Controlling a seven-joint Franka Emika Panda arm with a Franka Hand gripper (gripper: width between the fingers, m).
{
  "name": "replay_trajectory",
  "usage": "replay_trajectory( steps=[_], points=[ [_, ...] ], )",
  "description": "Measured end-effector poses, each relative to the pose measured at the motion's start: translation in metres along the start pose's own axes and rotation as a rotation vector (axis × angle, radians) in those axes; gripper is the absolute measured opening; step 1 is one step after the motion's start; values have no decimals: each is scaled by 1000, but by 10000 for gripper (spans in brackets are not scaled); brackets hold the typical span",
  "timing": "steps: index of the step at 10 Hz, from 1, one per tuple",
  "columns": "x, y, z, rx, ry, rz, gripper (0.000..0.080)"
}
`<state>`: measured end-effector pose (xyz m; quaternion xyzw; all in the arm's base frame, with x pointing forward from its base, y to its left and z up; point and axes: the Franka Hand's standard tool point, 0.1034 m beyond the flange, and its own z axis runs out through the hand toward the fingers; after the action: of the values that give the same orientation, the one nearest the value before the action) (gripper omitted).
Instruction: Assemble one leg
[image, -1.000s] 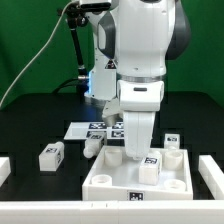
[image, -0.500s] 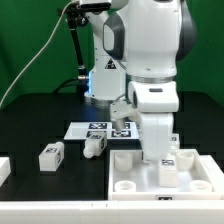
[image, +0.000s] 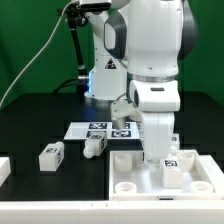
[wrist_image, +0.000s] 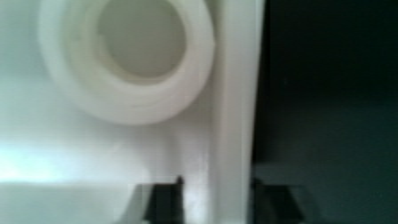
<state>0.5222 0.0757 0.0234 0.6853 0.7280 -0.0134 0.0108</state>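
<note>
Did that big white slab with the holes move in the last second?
Yes. The slab slid toward the exterior view's right, judged against the marker board, which stayed put; its left edge now lies nearer that board's right end.

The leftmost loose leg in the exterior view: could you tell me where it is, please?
The leg lies on the table at the exterior view's left; nearest is another leg further right, by the marker board.
</note>
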Motion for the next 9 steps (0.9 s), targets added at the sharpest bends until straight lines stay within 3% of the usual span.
replay_trajectory(
  steps=[1,2,3,4,5,6,9],
  points=[
    [-1,4,-11,-11,-6,17,433],
    [-3,8,-27,-23,-14,30,433],
    [-8,13,-44,-37,-24,44,564],
    [-22,14,-61,-61,-33,95,632],
    [-44,12,-64,-79,-29,115,644],
    [-62,10,-62,-79,-28,170,644],
    [-57,10,-61,-79,-21,247,649]
  ],
)
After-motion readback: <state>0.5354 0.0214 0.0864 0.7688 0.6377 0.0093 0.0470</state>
